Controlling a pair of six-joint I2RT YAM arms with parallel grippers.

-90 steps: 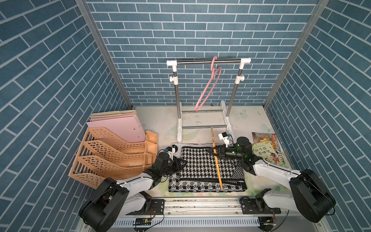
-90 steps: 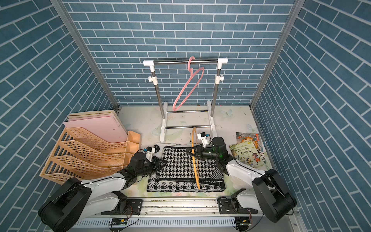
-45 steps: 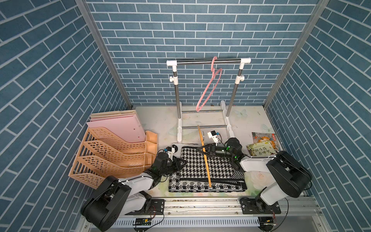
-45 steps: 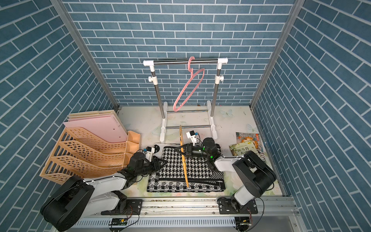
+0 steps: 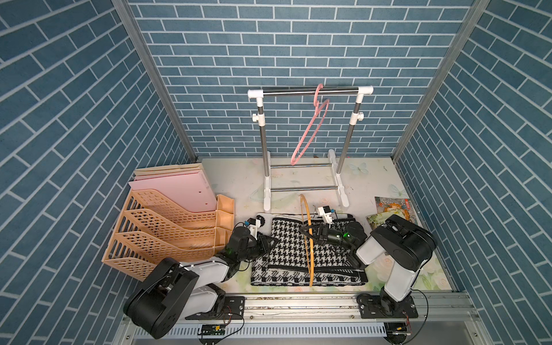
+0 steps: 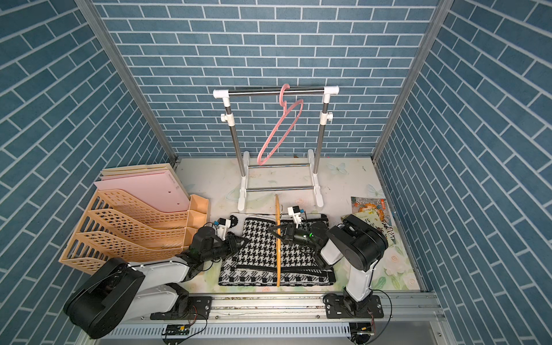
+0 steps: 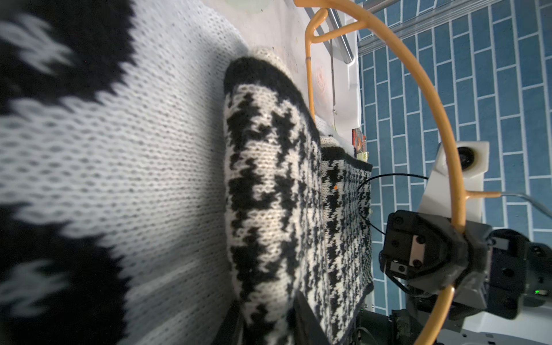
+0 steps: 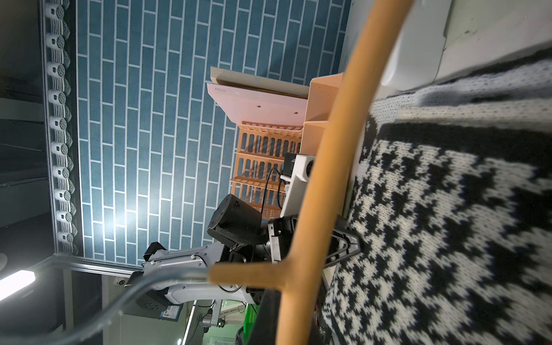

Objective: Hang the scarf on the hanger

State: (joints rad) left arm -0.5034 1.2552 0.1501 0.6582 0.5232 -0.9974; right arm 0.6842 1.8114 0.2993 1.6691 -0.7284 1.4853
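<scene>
In both top views the houndstooth scarf (image 5: pixel 286 254) lies folded flat on the table, near its front edge and between the two arms. In front of the garment rack (image 5: pixel 286 92), the right gripper (image 5: pixel 309 234) is clamped on an orange hanger (image 5: pixel 310 263), which stands on edge across the scarf from back to front. The left gripper (image 5: pixel 273 241) sits low at the scarf's left edge, its tips on the knit. A pink hanger (image 5: pixel 310 131) dangles from the rack's top bar, a peach file organizer (image 5: pixel 167 236) stands off to the left, and a picture book (image 5: pixel 394 206) lies to the right behind the right arm. In a top view the orange hanger (image 6: pixel 278 263) crosses the scarf (image 6: pixel 260 254) close to its middle. From the left wrist, a raised fold of the scarf (image 7: pixel 263 194) runs up between that claw's dark fingers (image 7: pixel 307 322), which press it from both sides. Beyond the fold, the right gripper (image 7: pixel 457 260) bites the hanger's (image 7: pixel 430 89) curved orange rim. From the right wrist, the orange rim (image 8: pixel 328 149) cuts across close and blurred, with the scarf (image 8: pixel 448 224) beside it. The left gripper (image 8: pixel 343 245) is at the knit's far edge, with the organizer (image 8: pixel 263 149) behind it.
</scene>
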